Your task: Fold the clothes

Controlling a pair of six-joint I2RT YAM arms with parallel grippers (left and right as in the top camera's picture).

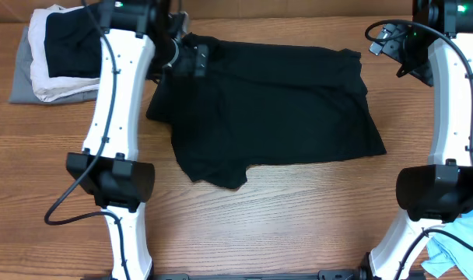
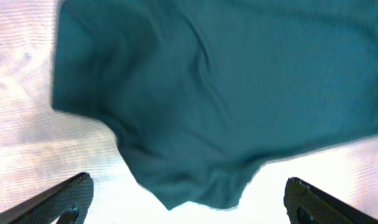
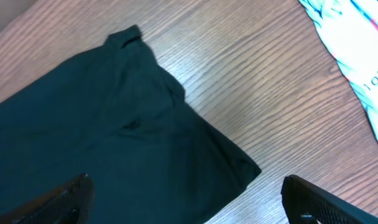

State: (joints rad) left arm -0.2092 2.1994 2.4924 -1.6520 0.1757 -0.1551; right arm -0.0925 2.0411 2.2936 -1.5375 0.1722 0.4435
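- The large black soft-fabric garment point(image 1: 275, 109) lies flat in the middle of the brown wooden table point(image 1: 299, 225), partly folded.
- The left gripper point(image 2: 188, 186) hangs above its far left corner, jaws spread, empty.
- The right gripper point(image 3: 186, 183), near the far right corner, is spread and empty too.
- I judge the fold is between grasps; next, each gripper must pinch an edge.
- No container shows; only a stack of folded beige, grey and black pieces point(image 1: 54, 58) and a light blue printed shirt point(image 1: 458, 241) lie aside.
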